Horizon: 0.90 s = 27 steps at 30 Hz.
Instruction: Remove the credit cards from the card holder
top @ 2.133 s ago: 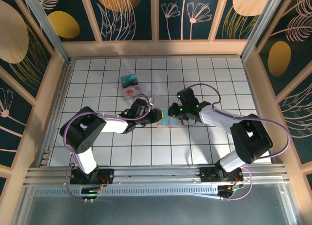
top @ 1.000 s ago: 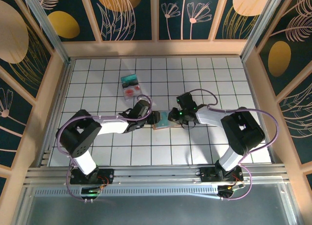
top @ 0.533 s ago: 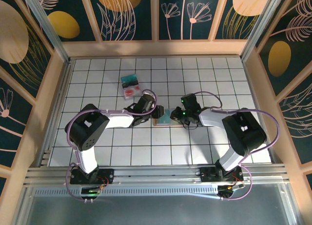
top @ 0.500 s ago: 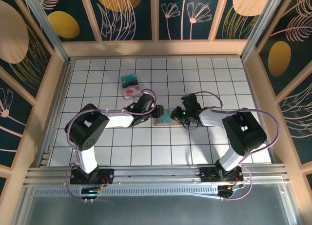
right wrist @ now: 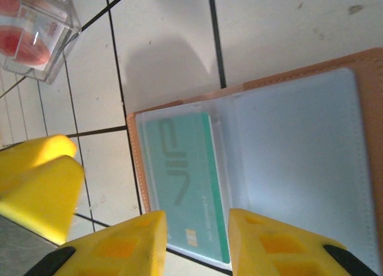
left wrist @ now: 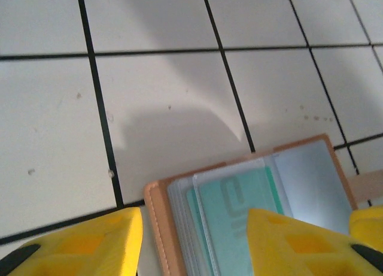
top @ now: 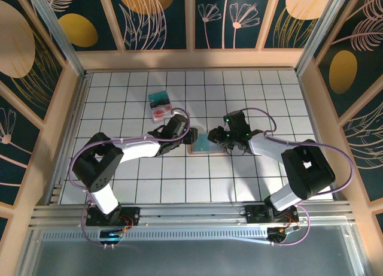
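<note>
The tan-pink leather-like folding card holder (top: 202, 144) lies opened flat near the middle of the white tiled worktop (top: 239, 96), between my two hands. My left hand (left wrist: 192, 228) hangs low over one outer corner of the holder. Its yellow fingers (left wrist: 78, 243) are spread apart with the tan edge lying in the gap, and I cannot tell whether either finger touches it. My right hand (right wrist: 197, 228) faces the holder from the other side, its fingers (right wrist: 275, 246) also parted and nothing pinched between them. Under that gap sits the short end of a teal plastic card (right wrist: 185, 180), tucked in a clear sleeve on one half of the holder. The other half shows a bare greyish-blue pocket (right wrist: 299, 156). From my left wrist, the teal card sits behind layered clear sleeves. Well apart from the holder, toward the far left, two loose items lie touching on the worktop: a teal-and-dark card (top: 158, 98) and a small clear plastic box with red inside (top: 161, 112).
</note>
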### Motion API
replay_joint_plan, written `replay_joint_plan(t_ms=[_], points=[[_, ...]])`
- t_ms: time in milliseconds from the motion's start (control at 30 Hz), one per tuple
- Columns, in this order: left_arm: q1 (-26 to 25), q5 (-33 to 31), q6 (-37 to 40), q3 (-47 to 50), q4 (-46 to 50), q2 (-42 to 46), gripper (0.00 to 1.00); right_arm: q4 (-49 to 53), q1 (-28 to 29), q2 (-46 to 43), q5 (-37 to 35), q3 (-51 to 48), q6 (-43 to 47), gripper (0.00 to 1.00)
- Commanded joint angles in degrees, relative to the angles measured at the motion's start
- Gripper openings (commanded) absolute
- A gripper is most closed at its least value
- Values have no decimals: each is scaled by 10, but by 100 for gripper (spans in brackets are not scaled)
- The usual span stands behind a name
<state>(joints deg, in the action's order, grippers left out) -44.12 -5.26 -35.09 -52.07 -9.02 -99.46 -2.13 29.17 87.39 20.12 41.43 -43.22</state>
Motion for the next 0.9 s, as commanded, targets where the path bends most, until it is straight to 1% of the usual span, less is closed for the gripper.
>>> replay_joint_plan(t_ms=[0,67,400,700,867], points=[[-10,-16,12,5,19,-17,47,-15,-2,15,44,10,18,33],[-13,-12,15,2,13,-27,46,-27,0,29,58,8,19,33],[-14,-22,35,-10,37,-58,40,-50,-1,70,72,5,24,33],[-14,-16,50,-16,55,-76,38,-75,-1,104,90,8,17,32],[-14,-24,57,-12,76,-74,35,-114,-3,103,118,1,4,29]])
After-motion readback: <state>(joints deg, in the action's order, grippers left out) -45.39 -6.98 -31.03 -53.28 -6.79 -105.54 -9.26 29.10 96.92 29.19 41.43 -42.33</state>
